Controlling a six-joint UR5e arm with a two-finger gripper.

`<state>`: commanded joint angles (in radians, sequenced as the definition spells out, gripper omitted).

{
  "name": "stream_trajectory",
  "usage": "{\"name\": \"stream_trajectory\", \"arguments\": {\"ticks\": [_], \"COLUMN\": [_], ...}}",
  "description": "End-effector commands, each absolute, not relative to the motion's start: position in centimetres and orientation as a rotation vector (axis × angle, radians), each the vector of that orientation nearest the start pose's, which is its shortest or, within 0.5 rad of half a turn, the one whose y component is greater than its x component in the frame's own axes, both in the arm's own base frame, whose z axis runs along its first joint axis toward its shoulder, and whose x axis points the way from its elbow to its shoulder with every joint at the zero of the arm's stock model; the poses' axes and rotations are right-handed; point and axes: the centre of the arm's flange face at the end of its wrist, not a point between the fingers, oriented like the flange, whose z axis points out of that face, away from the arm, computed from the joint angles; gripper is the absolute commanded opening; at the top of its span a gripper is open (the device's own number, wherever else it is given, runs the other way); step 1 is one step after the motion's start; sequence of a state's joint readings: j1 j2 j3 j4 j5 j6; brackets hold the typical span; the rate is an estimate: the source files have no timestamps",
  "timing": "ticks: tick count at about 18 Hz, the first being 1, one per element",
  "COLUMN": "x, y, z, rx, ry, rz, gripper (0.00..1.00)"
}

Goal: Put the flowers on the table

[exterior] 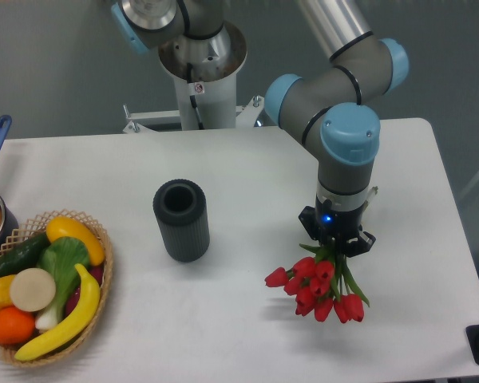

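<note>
White table [247,343] fills the lower frame, its matte top bare at right, ready to take the bunch. Right of centre, the arm [343,88] hangs its gripper [335,246] clenched on the flowers [318,289], blooms low over the surface, seemingly for release. At centre stands a dark vase [181,219]; lower left, a fruit basket [44,287]; grey wall behind.

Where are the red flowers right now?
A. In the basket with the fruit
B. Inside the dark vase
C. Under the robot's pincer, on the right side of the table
C, the flowers sit just below the pincer, well right of the vase and the basket.
</note>
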<state>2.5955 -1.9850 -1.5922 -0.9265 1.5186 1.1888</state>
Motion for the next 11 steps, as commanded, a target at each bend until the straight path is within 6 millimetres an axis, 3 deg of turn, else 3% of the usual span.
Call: {"name": "stream_trajectory", "arguments": {"ticks": [5, 11], "x": [-47.8, -47.0], "y": [45.3, 44.8], "z": [30.5, 28.1], "rx": [-2.986, -3.007], "ry": [0.254, 0.245], "rz": [0.23, 0.165], "gripper": [0.27, 0.28]}}
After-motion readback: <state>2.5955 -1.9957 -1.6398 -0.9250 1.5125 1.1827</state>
